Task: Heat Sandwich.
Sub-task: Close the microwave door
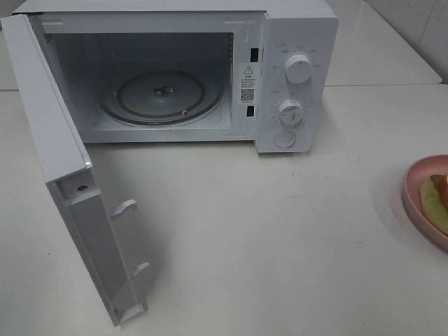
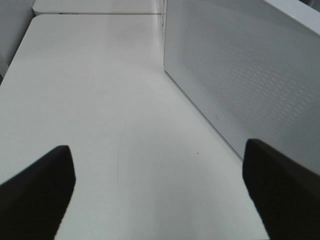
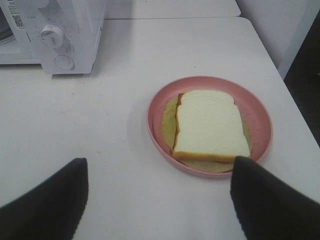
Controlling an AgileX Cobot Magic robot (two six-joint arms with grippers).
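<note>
Swung wide on its hinge, the microwave door [image 1: 66,175] stands nearest the high camera, its lower corner almost at the front edge of the table [image 1: 266,238]. Behind it the microwave [image 1: 294,77] is open, with the glass turntable [image 1: 164,96] bare inside. White tabletop runs free from the door across to the pink plate [image 1: 414,192], cut off by the right border of that view. On this plate lies the sandwich [image 3: 210,125], well apart from the microwave. Over bare table just short of the plate, the right gripper [image 3: 159,202] has its jaws wide and holds nothing. Beside the microwave door's outer face, the left gripper [image 2: 159,192] is likewise spread and empty.
</note>
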